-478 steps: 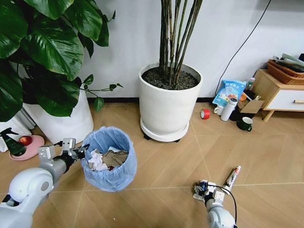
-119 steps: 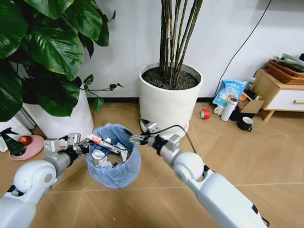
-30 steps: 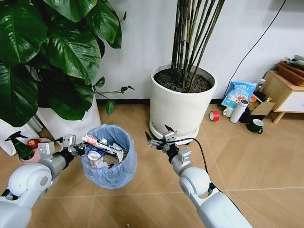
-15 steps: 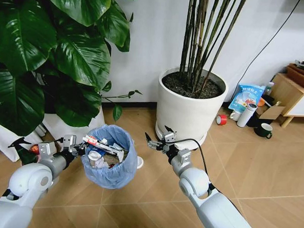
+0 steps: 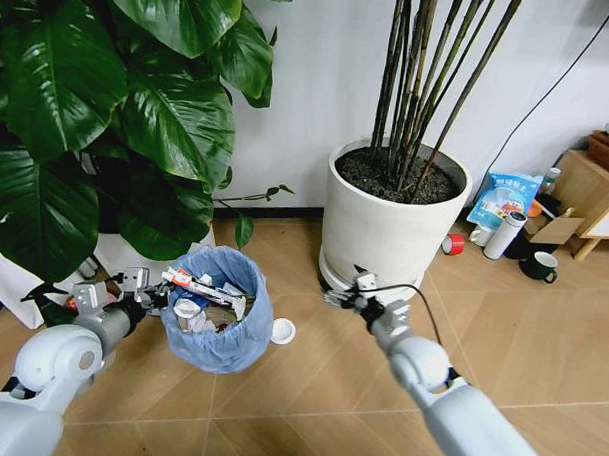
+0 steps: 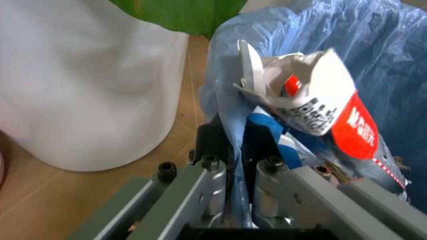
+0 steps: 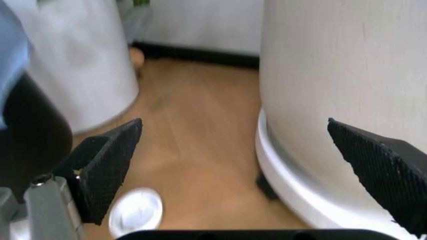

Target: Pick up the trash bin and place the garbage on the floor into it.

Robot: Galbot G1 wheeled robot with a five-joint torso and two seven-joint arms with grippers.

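Observation:
The trash bin [image 5: 221,330], lined with a light-blue bag, hangs just above the herringbone floor [image 5: 309,388]. My left gripper [image 5: 148,295] is shut on its rim; the left wrist view shows the fingers [image 6: 212,175] pinching the blue bag edge. A red-and-white tube [image 5: 204,288] lies across the top of the bin over other garbage, and its end [image 6: 320,115] shows close up in the left wrist view. A white disc lid [image 5: 282,331] lies on the floor just right of the bin. My right gripper [image 5: 344,297] hovers open and empty near the big pot's base, with the lid [image 7: 135,217] below it.
A large white pot [image 5: 389,231] with bamboo stems stands behind the right gripper. A second white pot [image 5: 118,254] under big green leaves is behind the bin. A tape roll [image 5: 452,243], upright bottle [image 5: 505,235] and mug [image 5: 539,266] sit at the right by a wooden cabinet [image 5: 591,188].
The camera has kept shifting, so the whole scene slid. The white lid now shows fully beside the bin. My right gripper has moved right, toward the pot's base. The left still holds the bin.

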